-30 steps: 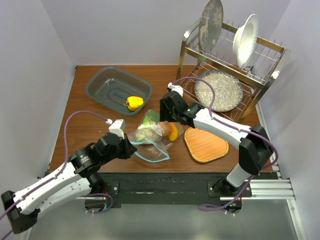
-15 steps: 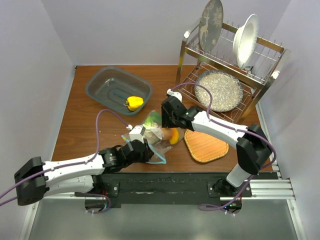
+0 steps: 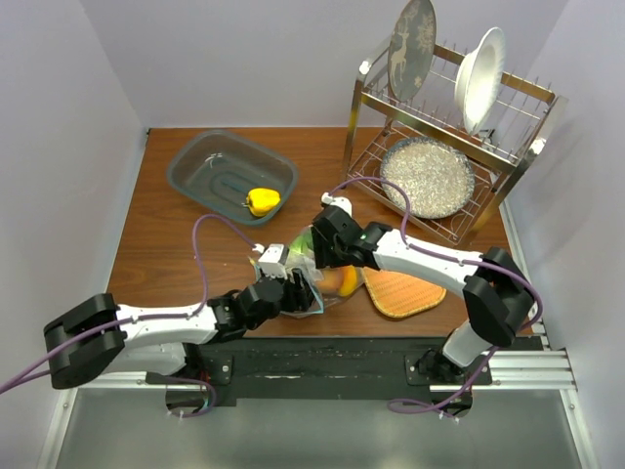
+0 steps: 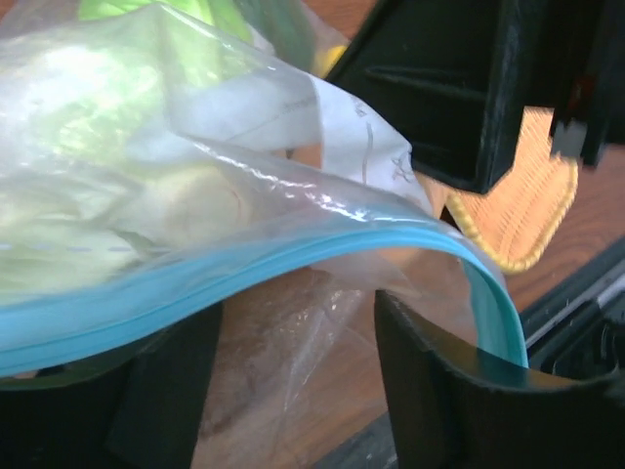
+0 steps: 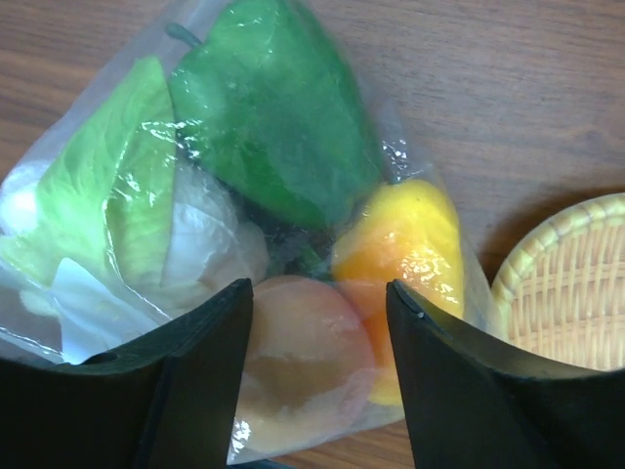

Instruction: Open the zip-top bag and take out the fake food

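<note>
My left gripper (image 3: pixel 298 290) sat nearest me, just left of the mat (image 3: pixel 410 285). Its jaws were spread wide. The teal zip strip (image 4: pixel 293 256) of the bag (image 4: pixel 195 176) arched across the gap between them, and nothing was clamped. The bag lay against the mat's left edge, with the cauliflower (image 5: pixel 195 244), peach (image 5: pixel 303 362), green piece (image 5: pixel 273 127) and orange piece (image 5: pixel 405 244) inside it. My right gripper (image 5: pixel 317 293) hung over the bag at the mat's far-left side. Its jaws were open either side of the peach, and I couldn't tell whether they touched the plastic. Well left of the mat and farther back, the yellow pepper (image 3: pixel 262 201) sat in the grey tub (image 3: pixel 195 166). The dish rack (image 3: pixel 508 166) stood behind the mat.
</note>
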Available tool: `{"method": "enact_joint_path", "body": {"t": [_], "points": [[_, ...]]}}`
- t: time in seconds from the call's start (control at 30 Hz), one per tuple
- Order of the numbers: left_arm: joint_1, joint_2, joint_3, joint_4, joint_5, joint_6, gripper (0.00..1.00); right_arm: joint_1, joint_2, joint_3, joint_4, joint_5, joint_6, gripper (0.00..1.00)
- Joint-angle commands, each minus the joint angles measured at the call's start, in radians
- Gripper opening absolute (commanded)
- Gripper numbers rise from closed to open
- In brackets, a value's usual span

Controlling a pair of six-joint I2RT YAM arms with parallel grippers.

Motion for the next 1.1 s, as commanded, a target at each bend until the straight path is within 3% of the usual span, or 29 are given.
{"method": "enact_joint_path", "body": {"t": [0.0,0.17,0.3,0.4,0.6,0.8,0.97,1.0,1.07], "points": [[0.002,-0.071,-0.084,0.272,0.058,0.113,0.72,0.009,-0.056,0.096,-0.107,0.059,-0.052,0.68],[0.002,-0.131,-0.117,0.211,0.02,0.081,0.67,0.005,-0.181,0.102,-0.198,0.124,-0.019,0.68],[0.002,-0.171,-0.196,0.297,0.047,0.092,0.61,0.006,-0.279,-0.037,-0.142,0.055,0.052,0.58],[0.002,-0.17,-0.203,0.3,0.058,0.103,0.56,0.006,-0.322,-0.127,-0.081,0.009,0.115,0.56],[0.002,-0.145,-0.207,0.321,0.06,0.124,0.46,0.005,-0.279,-0.203,0.075,-0.085,0.222,0.63],[0.002,-0.115,-0.197,0.324,0.081,0.175,0.49,-0.017,-0.213,-0.221,0.147,-0.074,0.279,0.65],[0.0,-0.098,-0.176,0.301,0.095,0.218,0.65,-0.021,-0.155,-0.218,0.203,-0.098,0.273,0.45],[0.0,-0.102,-0.174,0.288,0.092,0.222,0.71,-0.021,-0.141,-0.214,0.204,-0.097,0.269,0.35],[0.0,-0.121,-0.174,0.278,0.089,0.236,0.76,-0.023,-0.112,-0.203,0.206,-0.106,0.25,0.25]]}}
